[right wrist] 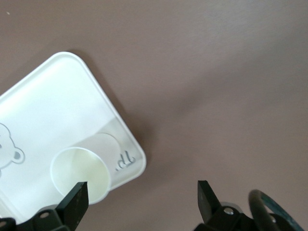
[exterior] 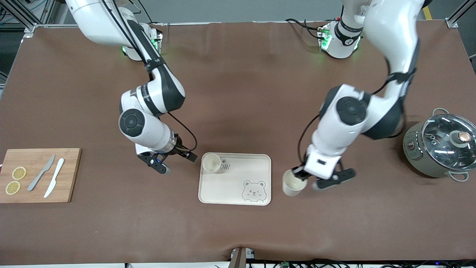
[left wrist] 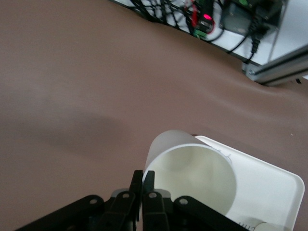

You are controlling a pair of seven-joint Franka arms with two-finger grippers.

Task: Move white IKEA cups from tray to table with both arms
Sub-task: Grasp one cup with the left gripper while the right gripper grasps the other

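One white cup (exterior: 212,163) stands upright on the bear-printed tray (exterior: 238,186), in the corner toward the right arm's end. My right gripper (exterior: 174,162) is open and empty just beside that corner. In the right wrist view the cup (right wrist: 79,173) sits on the tray (right wrist: 48,110) next to one fingertip (right wrist: 77,198) of the open gripper (right wrist: 142,197). My left gripper (exterior: 298,174) is shut on the rim of the second white cup (exterior: 292,184), held upright just off the tray's edge toward the left arm's end. The left wrist view shows the gripper (left wrist: 144,179) pinching the cup (left wrist: 192,173) wall, with the tray (left wrist: 269,183) just past it.
A wooden cutting board (exterior: 70,175) with two lemon slices (exterior: 18,173), a grey knife (exterior: 41,172) and a white knife (exterior: 54,182) lies at the right arm's end. A grey-green pot with a glass lid (exterior: 440,147) stands at the left arm's end.
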